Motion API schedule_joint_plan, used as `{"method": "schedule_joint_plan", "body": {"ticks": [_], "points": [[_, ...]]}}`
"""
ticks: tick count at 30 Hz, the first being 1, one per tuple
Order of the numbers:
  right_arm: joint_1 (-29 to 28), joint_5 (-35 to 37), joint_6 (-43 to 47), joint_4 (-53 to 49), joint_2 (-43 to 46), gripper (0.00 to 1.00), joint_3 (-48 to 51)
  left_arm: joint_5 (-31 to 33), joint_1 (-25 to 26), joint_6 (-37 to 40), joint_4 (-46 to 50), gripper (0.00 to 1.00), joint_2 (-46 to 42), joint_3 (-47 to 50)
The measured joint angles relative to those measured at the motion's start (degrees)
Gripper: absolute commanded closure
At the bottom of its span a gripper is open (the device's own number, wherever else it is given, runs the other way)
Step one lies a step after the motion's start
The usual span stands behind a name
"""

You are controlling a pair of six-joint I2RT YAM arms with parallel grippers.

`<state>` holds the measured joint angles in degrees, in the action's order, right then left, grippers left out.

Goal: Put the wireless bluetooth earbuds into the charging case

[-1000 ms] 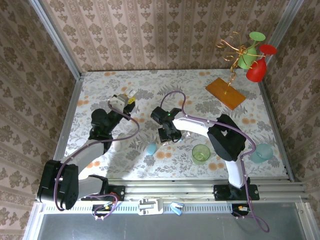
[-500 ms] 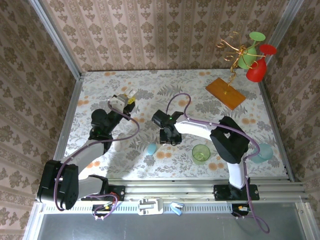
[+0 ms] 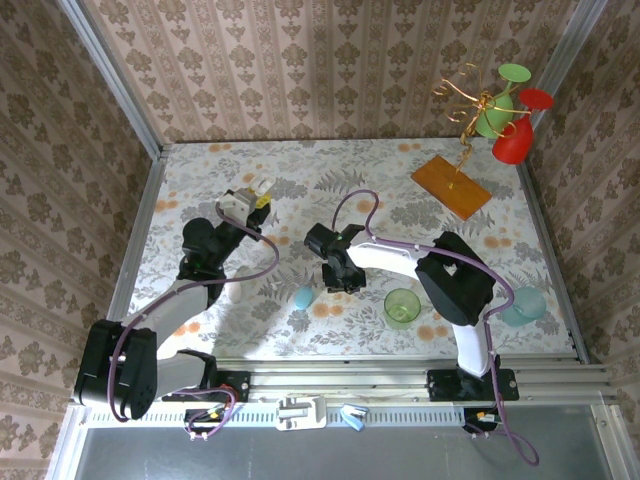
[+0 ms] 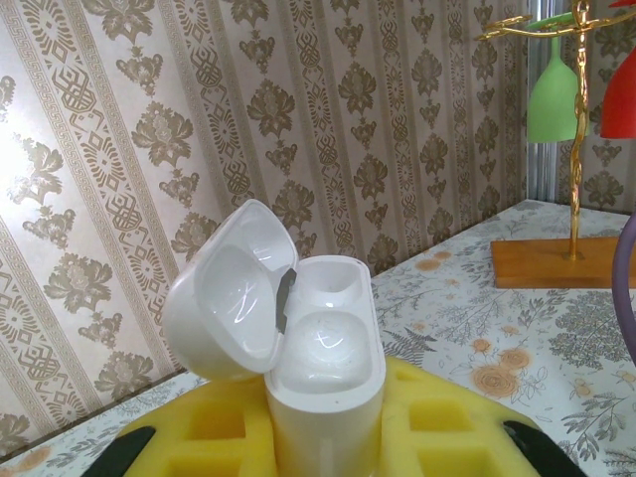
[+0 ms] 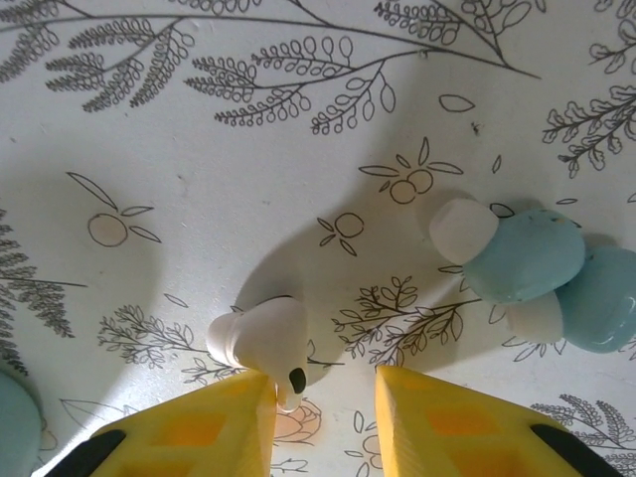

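**Right pincer gaping beside a white earbud, left pincer clamping the open case**

The right pincer [image 5: 323, 388] is pointing straight down at the floral tablecloth [image 5: 248, 129], its jaws standing apart with a clear strip of cloth between them. Low in the wrist frame a white earbud [image 5: 260, 336] is lying on the cloth, touching the tip of the left-hand yellow finger [image 5: 199, 432]. Its dark-tipped stem is poking into the gap, and the other finger is sitting clear of it. At the right of that frame two pale blue earbuds [image 5: 522, 253] with white tips are lying pressed together.

The left pincer [image 3: 257, 198] is squeezing a white charging case [image 4: 323, 378] between its yellow pads [image 4: 437, 427], holding it upright above the table in the upper left of the overhead frame. The lid [image 4: 224, 293] is hanging open to the left, and the wells are showing bare glossy white.

Seen from overhead, the right arm [image 3: 450, 270] is bending up from its base at lower right and reaching leftward to the middle of the table, wrist turned down. The left arm [image 3: 190, 290] is rising from lower left and slanting up and rightward.

A pale blue pebble-shaped case [image 3: 302, 297] is sitting just below and left of the right pincer. A green cup [image 3: 402, 307] is standing to its right and a teal cup [image 3: 523, 305] near the right edge; what the cups contain cannot be told.
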<state>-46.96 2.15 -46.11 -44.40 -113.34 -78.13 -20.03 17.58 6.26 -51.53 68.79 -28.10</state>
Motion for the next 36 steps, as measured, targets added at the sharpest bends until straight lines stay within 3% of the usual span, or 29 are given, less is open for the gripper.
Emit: {"method": "schedule_joint_plan", "body": {"ticks": [5,13,26,32,36], "points": [[0.11,0.00,2.78,-0.87,0.00,0.54,-0.44,-0.02,0.02,0.00,0.00,1.00,0.00,0.00],[1.49,-0.98,4.39,-6.27,-2.29,0.45,-8.96,1.03,0.07,0.02,-0.04,1.00,-0.31,0.20],[2.93,-4.48,4.46,-16.15,-11.08,0.49,-19.56,2.36,0.11,1.33,-0.44,1.00,-0.72,0.76],[2.82,-4.76,6.73,-19.63,-12.92,0.59,-24.35,2.84,0.11,1.66,-0.42,1.00,-0.72,1.36],[2.64,-4.76,7.65,-21.24,-14.75,0.60,-26.86,3.04,0.11,1.97,-0.44,1.00,-0.79,1.49]]}}
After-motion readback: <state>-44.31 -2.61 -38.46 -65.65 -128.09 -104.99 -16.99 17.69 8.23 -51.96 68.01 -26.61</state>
